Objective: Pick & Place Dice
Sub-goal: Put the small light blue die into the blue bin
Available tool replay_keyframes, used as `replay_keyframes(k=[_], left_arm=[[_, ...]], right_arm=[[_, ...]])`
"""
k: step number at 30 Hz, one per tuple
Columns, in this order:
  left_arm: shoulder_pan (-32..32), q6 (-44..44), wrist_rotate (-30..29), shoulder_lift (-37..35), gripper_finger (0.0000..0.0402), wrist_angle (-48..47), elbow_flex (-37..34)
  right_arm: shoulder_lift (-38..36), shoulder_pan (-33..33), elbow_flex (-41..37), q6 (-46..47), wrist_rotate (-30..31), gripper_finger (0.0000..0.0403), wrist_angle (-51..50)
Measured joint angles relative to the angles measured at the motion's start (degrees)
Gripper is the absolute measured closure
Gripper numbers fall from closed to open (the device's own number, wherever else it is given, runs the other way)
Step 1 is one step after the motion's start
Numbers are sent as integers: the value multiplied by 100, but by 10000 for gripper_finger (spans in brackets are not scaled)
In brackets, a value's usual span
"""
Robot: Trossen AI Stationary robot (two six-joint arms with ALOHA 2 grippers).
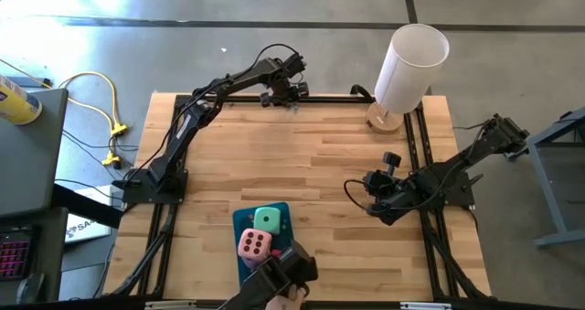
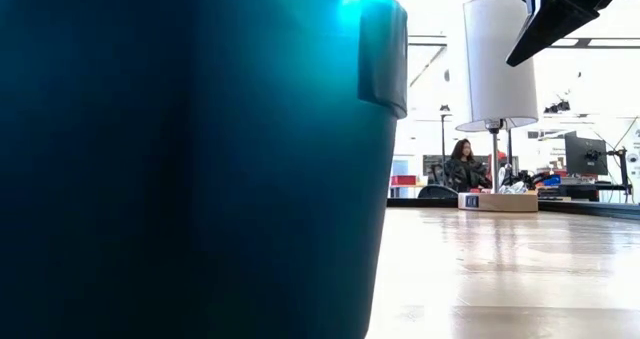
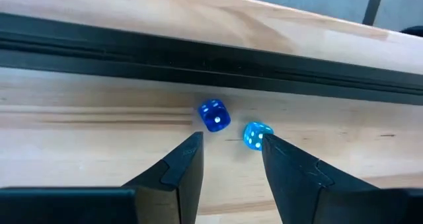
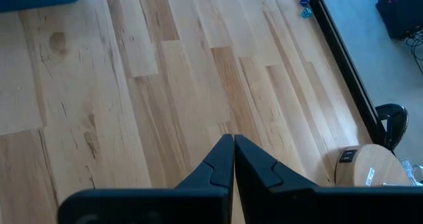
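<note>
While empty, left end effector (image 3: 231,151) part-open just short of two small blue dice (image 3: 214,114); right end effector (image 4: 234,142) closed.

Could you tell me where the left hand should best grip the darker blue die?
By two opposite flat faces, from above. The darker blue die lies just ahead of the open left hand. The black rail blocks its far side, and the lighter blue die sits close, so one finger must slip between them.
</note>
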Motion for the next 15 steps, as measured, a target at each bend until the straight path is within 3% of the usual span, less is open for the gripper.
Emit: replay_keyframes(k=[15], left_arm=[[-162, 235, 13, 7, 254, 74, 0]], right_arm=[[0, 0, 0, 13, -2, 399, -2]])
